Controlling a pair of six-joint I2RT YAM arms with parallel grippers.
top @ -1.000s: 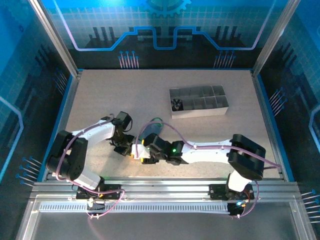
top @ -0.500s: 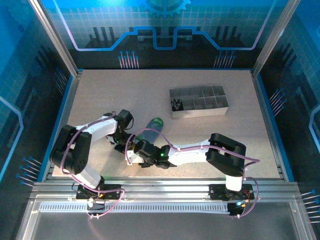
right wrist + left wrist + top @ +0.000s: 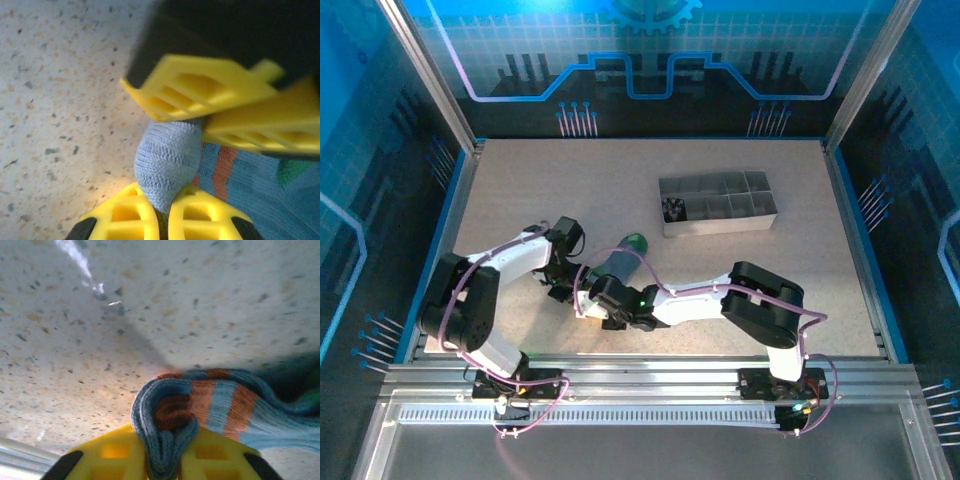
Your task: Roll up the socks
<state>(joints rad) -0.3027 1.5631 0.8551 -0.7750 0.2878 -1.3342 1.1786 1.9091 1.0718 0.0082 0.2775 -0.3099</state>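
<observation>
The speckled table [image 3: 520, 190] carried a grey divided tray [image 3: 720, 223] at its far right. Close to it, near the front centre, lay the blue-grey striped sock [image 3: 617, 263], its green toe pointing toward the tray. The left gripper [image 3: 162, 452] pinched a folded, orange-banded end of it; the right gripper [image 3: 160, 212], just beside, pinched a blue bunch of the same sock

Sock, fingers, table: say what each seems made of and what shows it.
Sock: soft knitted fabric; ribbed loops show. Fingers: probably plastic, matte yellow with moulded ribs. Table: smooth speckled surface with slight glare, perhaps laminate or composite.
</observation>
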